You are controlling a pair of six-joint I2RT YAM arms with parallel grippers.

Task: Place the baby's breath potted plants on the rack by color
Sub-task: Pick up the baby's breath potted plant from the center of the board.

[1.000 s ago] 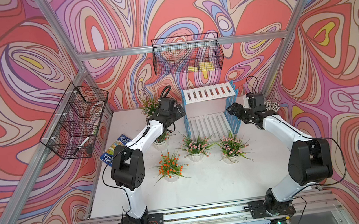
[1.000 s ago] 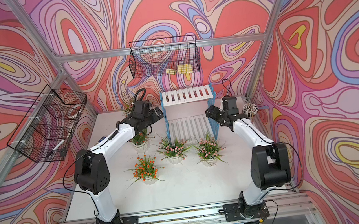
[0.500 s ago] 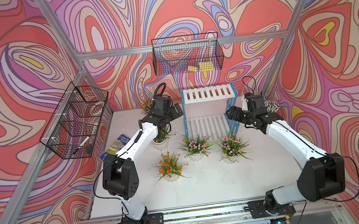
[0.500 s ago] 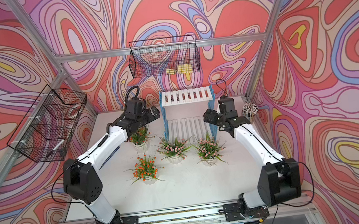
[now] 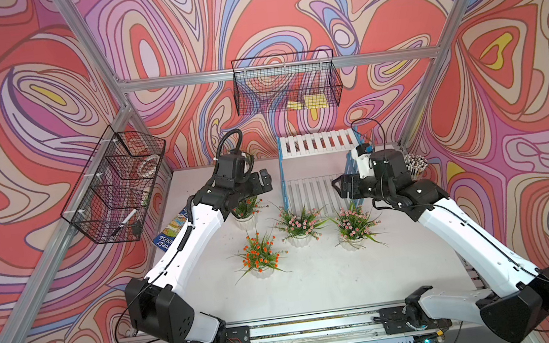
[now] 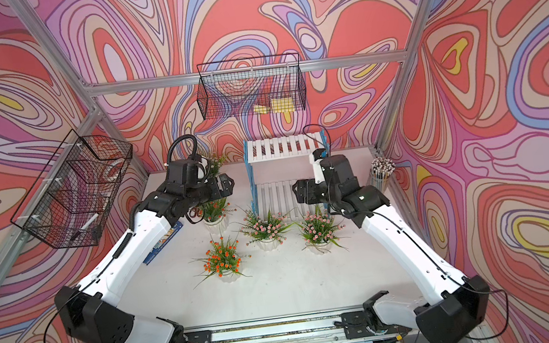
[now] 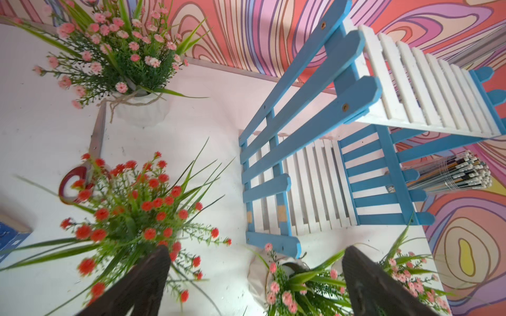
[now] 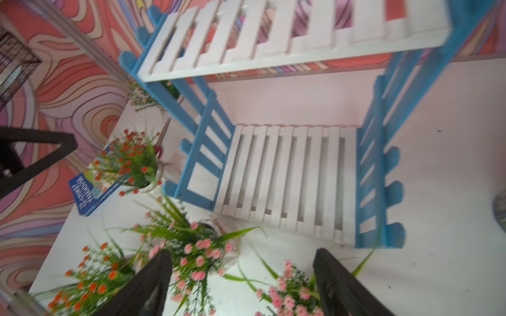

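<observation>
— Counting plants on the rack (image 5: 315, 143): none, both shelves bare.
— Where are they?
— All on the bench (image 5: 313, 280). First pink plant (image 5: 298, 224) and second pink plant (image 5: 354, 223) just in front of the rack; front orange plant (image 5: 257, 253); second orange plant (image 5: 246, 210) under the left arm; third pink plant (image 7: 123, 54) near the back wall.
— Hands?
— Left hand (image 5: 265, 183), right hand (image 5: 340, 188): fingers apart, empty. All sorting left.

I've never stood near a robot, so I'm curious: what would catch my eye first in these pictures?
The swirling red, pink and purple walls hit you first. On the white table, an empty blue-and-white rack stands at the back, with pink-flowered pots and orange-flowered pots near it. Two robot arms reach in, the left gripper and right gripper open, one at each side of the rack.
</observation>
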